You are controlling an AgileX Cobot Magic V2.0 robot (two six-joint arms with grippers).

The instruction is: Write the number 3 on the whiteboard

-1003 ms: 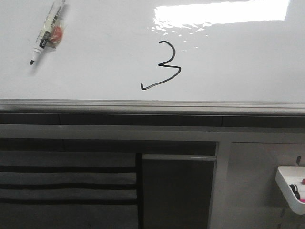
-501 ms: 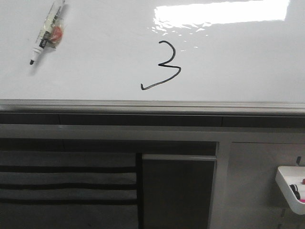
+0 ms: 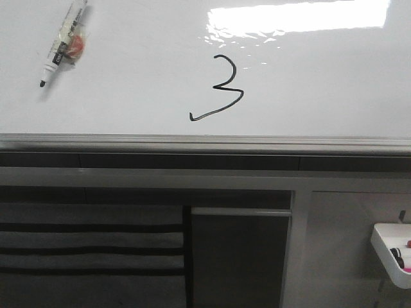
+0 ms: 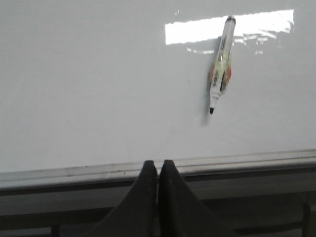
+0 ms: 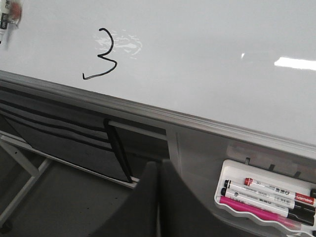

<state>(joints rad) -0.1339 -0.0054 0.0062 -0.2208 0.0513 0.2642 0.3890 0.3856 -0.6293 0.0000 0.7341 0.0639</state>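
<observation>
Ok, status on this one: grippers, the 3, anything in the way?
Left gripper shut, empty. Right gripper shut, empty. 3 drawn on whiteboard. Marker lies on board, apart from the 3; nothing in the way.

Marker (image 3: 63,43) on the whiteboard (image 3: 128,96), in the same place as before.

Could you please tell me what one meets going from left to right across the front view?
Uncapped marker lying on the whiteboard → the number 3 → bright light reflection → white marker tray.
</observation>
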